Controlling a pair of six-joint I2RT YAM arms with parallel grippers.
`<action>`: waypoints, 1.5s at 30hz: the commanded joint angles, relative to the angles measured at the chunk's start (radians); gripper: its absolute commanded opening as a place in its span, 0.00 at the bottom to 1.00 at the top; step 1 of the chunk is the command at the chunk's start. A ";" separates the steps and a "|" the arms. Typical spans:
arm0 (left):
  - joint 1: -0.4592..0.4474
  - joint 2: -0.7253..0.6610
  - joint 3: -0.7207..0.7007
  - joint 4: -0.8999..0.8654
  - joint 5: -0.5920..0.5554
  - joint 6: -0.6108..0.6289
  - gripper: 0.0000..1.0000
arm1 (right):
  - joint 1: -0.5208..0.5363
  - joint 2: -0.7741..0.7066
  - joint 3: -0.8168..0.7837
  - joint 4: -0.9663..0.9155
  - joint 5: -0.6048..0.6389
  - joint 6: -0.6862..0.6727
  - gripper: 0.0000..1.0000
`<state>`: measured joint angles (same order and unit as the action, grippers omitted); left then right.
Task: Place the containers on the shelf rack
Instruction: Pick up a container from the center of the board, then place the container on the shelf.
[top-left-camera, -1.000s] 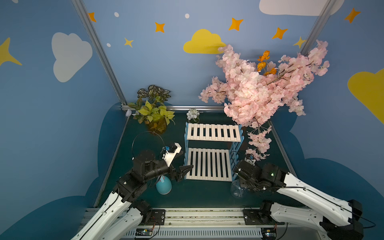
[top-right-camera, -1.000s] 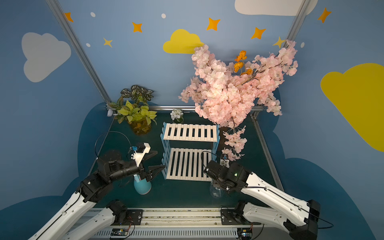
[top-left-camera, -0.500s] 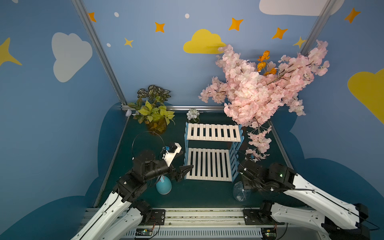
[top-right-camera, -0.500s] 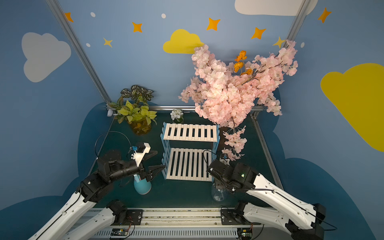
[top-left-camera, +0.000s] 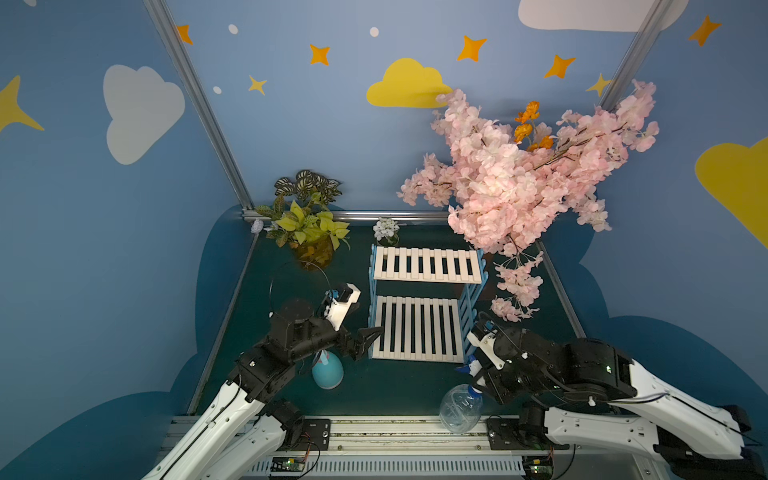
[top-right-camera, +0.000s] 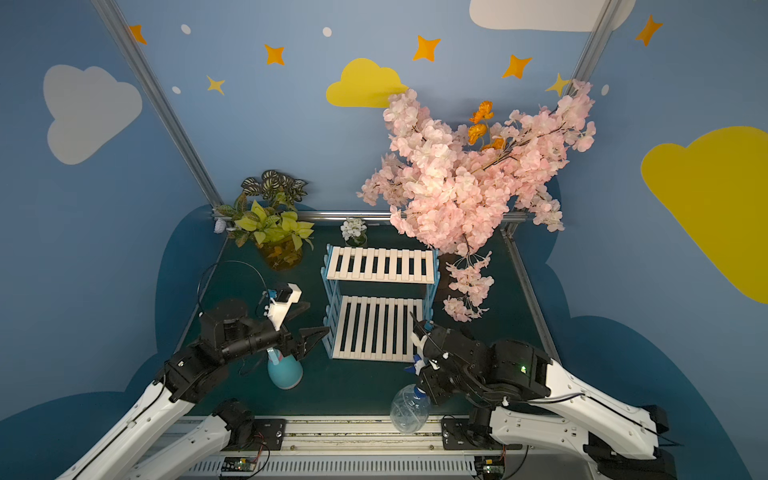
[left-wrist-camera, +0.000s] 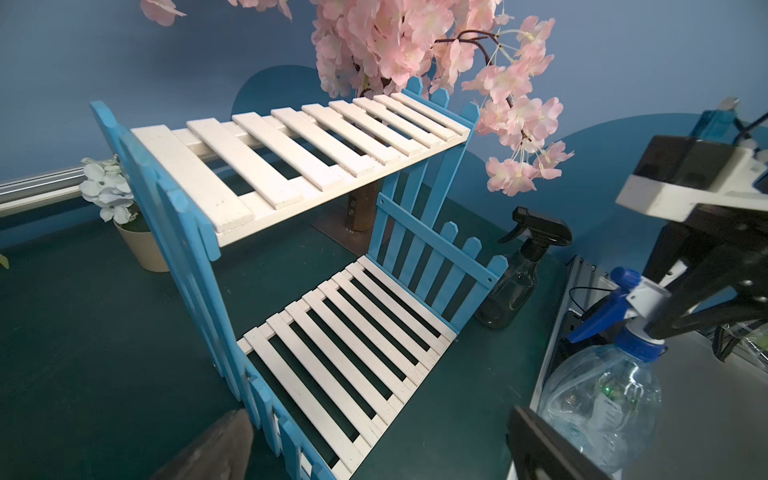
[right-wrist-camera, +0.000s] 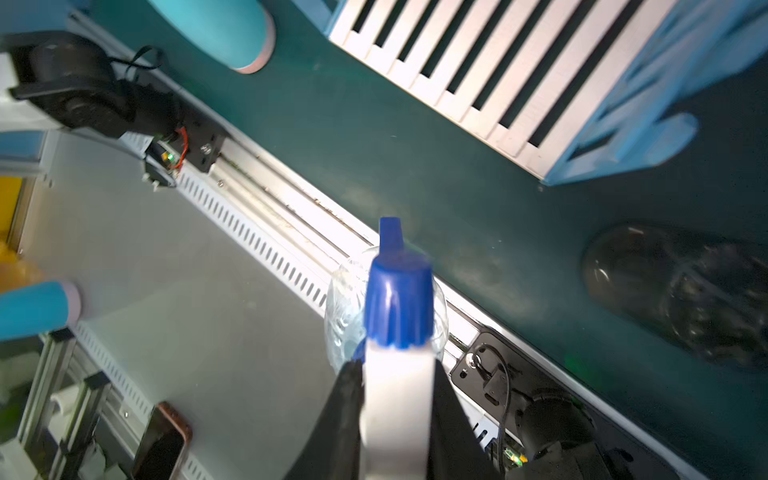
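The right gripper (right-wrist-camera: 397, 368) is clamping the white-and-blue nozzle of the clear spray bottle (top-left-camera: 459, 409) at the table's (top-left-camera: 395, 388) front edge, short of the shelf rack (top-left-camera: 417, 328), while the left gripper (top-right-camera: 309, 320) is hovering wide open above the teal spray bottle (top-left-camera: 328, 372).

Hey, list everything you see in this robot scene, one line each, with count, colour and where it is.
shelf rack: one, white slats and light-blue sides, mid-table
clear spray bottle: one, clear with blue-white nozzle, table's front edge
teal spray bottle: one, teal, beneath the left arm
dark spray bottle: one, smoky with black nozzle, beside the rack's right side
leafy plant: one, green in amber vase, back left
white flowers: one small pot, behind the rack
blossom branch: one, pink, above back right
table: one, dark green
left gripper: one, black, open, near the rack's front
right gripper: one, black, clamping the clear spray bottle's nozzle
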<state>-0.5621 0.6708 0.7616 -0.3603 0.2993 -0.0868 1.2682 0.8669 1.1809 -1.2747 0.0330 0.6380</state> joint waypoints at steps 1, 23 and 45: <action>0.011 -0.020 -0.017 -0.016 0.024 -0.013 1.00 | 0.039 0.059 0.080 0.044 0.049 -0.118 0.00; 0.014 -0.043 0.015 -0.167 -0.017 0.072 0.99 | -0.148 0.530 0.341 0.338 0.177 -0.434 0.00; 0.016 -0.068 -0.020 -0.138 -0.012 0.055 1.00 | -0.175 0.760 0.346 0.520 0.304 -0.409 0.00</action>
<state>-0.5499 0.6048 0.7494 -0.4995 0.2718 -0.0303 1.1038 1.6039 1.5169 -0.8036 0.3328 0.2096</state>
